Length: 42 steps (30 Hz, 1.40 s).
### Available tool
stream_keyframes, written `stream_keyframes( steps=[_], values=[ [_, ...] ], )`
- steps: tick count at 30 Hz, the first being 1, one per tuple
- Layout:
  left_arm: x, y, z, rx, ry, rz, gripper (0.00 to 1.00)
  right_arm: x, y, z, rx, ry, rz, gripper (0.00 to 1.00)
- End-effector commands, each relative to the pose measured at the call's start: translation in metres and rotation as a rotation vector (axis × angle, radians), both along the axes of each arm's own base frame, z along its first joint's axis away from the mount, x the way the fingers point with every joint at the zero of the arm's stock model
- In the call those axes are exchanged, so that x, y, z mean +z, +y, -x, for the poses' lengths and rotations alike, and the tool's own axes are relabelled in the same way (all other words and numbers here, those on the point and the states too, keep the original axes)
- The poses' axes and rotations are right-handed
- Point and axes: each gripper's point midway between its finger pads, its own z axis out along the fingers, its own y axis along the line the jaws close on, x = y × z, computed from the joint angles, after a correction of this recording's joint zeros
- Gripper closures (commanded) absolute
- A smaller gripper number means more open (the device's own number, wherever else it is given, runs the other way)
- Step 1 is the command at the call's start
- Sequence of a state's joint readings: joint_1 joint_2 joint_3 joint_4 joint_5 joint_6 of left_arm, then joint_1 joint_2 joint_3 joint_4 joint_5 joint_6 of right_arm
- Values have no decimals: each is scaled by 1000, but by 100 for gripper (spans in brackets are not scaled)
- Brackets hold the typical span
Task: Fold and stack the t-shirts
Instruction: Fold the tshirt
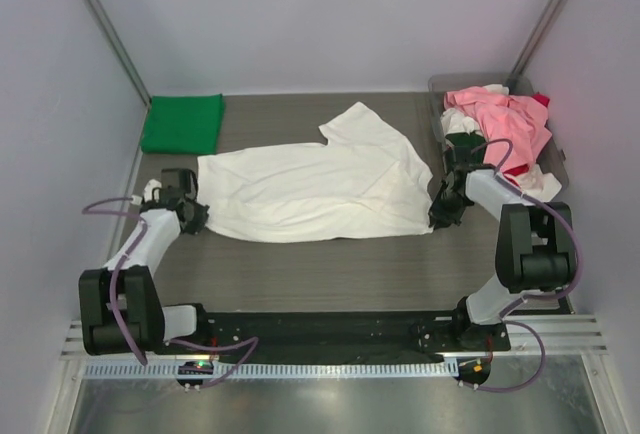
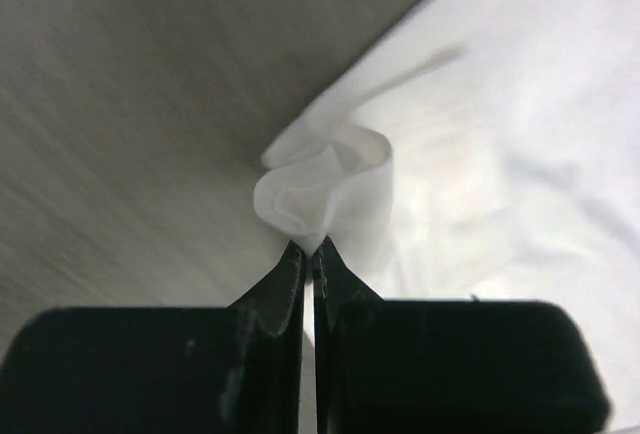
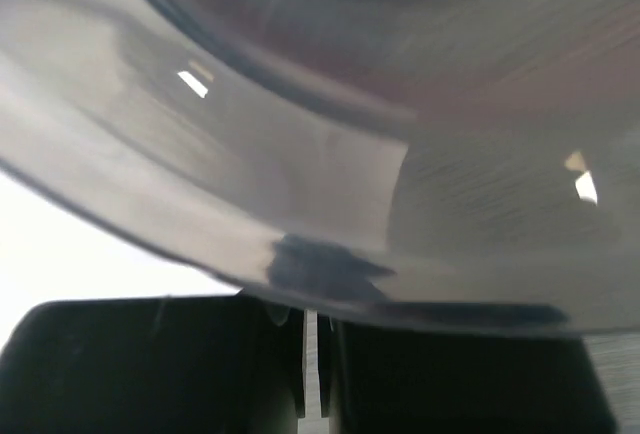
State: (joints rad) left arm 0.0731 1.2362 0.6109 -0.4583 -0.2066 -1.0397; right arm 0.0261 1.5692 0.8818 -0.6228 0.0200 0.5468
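The large white t-shirt (image 1: 320,186) lies spread across the middle of the table (image 1: 330,269), one sleeve pointing to the far side. At its left near corner the left gripper (image 2: 310,249) has its fingers pressed together on a bunched fold of the cloth. At the right near corner the right gripper (image 1: 440,216) is closed to a sliver; its blurred wrist view is mostly filled by a grey curved surface. A folded green t-shirt (image 1: 183,122) sits far left. The grey tray (image 1: 437,84) far right holds a pink tee (image 1: 505,114) among others.
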Motion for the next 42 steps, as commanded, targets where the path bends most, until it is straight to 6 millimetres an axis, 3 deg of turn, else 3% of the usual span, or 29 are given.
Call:
stream_keyframes(
  steps=[1,2,3,4,6,9,10,12,13,16,17,22,24,25,28,30,32,33,34,36,40,42],
  values=[
    [80,6,-66,-27,-192,-25,100,55,-7,-51,16,-122,43,99],
    [98,10,-68,-42,-199,-60,100,73,-12,-51,9,-126,65,99],
    [130,21,-71,-20,-219,-110,100,92,-18,-57,-2,-164,104,99],
    [141,24,-69,-16,-228,-123,100,128,-21,-68,-14,-251,116,99],
    [155,36,-55,12,-233,-113,100,141,-21,-57,-23,-251,114,99],
    [151,37,-32,31,-233,-105,100,126,-15,-25,-40,-217,75,99],
    [128,34,-18,32,-187,-91,100,99,-11,-3,-36,-150,50,99],
    [110,29,-4,56,-172,-55,100,83,-7,11,-37,-146,25,99],
    [88,25,12,60,-135,-33,100,64,-4,28,-38,-97,7,99],
    [67,21,35,93,-111,-13,100,47,-2,51,-53,-64,-8,99],
    [49,20,47,103,-72,-4,100,49,1,53,-66,-76,-23,99],
    [31,23,68,149,-18,3,100,49,4,60,-137,-72,-50,99],
    [28,25,74,164,11,2,98,47,11,66,-146,-59,-93,90],
    [28,26,75,170,16,1,96,44,12,72,-154,-47,-99,75],
    [32,28,81,205,32,-5,85,39,22,83,-159,-26,-152,26],
    [38,30,86,248,42,-6,74,39,27,89,-161,-14,-182,22],
    [46,30,88,275,34,13,42,43,27,99,-167,-11,-187,19],
    [51,29,91,274,36,19,19,46,27,101,-167,-22,-188,19],
    [64,29,86,266,4,25,11,51,27,103,-168,-31,-189,19],
    [82,31,84,231,-40,4,3,74,29,94,-154,-126,-205,19],
    [117,22,57,41,-184,-8,0,118,32,64,-59,-289,-206,20],
    [131,13,48,-66,-208,-2,0,124,41,45,43,-296,-173,19]
  ],
)
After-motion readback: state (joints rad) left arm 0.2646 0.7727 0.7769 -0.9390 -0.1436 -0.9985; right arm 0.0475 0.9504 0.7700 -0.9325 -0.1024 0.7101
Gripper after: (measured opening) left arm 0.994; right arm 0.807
